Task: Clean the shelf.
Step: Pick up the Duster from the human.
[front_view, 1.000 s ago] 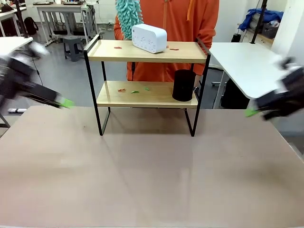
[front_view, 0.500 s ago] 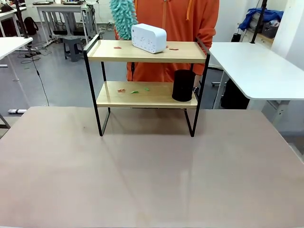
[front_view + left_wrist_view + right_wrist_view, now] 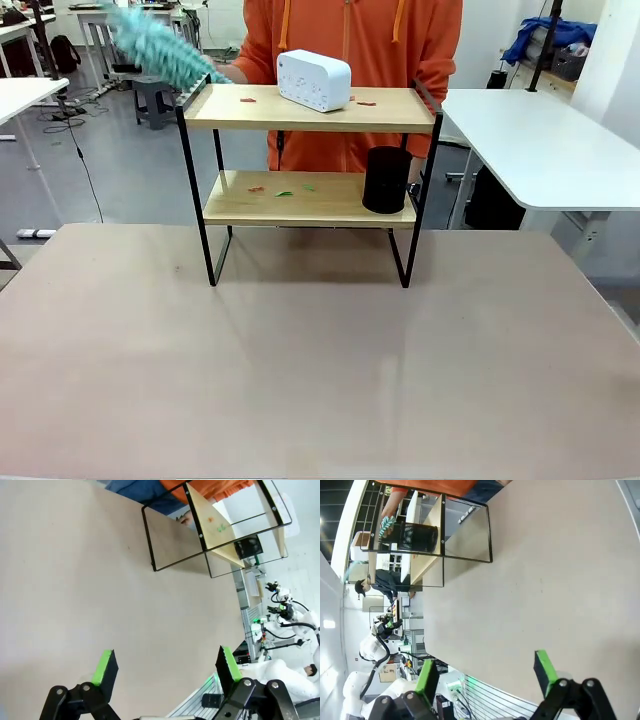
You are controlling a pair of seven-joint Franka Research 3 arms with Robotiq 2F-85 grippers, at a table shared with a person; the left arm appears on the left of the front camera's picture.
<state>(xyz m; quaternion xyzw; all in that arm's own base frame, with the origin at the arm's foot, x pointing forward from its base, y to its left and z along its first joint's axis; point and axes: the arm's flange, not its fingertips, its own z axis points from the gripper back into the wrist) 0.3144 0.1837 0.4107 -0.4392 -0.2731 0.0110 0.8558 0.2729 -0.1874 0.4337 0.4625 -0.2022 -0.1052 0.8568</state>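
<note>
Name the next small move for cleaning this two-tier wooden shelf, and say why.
Probably reach the open left claw toward the teal duster that the person holds out beside the black-framed light wooden shelf, ready to take it. Red scraps lie on the top board, and the person's fluffy teal duster is near the board's left end, so the left claw is the nearer one.

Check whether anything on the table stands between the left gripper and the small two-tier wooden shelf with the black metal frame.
Nothing visible does. Bare beige tabletop runs from the open left gripper up to the black-framed two-tier wooden shelf.
</note>
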